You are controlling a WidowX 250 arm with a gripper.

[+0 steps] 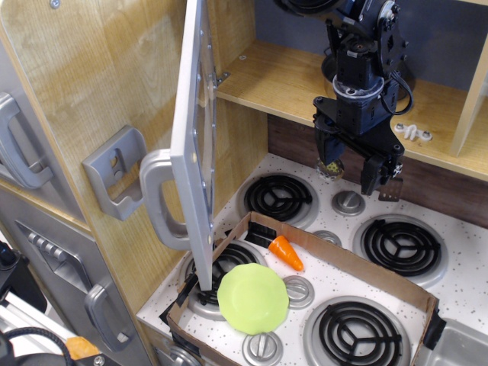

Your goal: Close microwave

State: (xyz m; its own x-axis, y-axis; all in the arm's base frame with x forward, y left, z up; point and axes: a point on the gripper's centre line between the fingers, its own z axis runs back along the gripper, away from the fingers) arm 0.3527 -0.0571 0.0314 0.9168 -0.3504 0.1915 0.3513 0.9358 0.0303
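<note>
The microwave [229,69] sits at the upper middle to right, above the toy stove, its wooden cavity open to the right. Its silver-grey door [194,145] stands swung out toward the near side, seen almost edge-on, long axis running top to bottom in the view, with the curved grey handle [158,200] on its left face pointing left. The door's window and buttons can hardly be made out from this angle, and the top of the door is cut off by the frame edge.

The black gripper [352,168] hangs to the right of the door, well apart from it, over the far burners; its fingers are spread with nothing between them.

On the stove top [465,290] lies a shallow cardboard tray [358,267] holding an orange carrot [287,252] and a green plate [253,299], the plate near the door's lower edge
</note>
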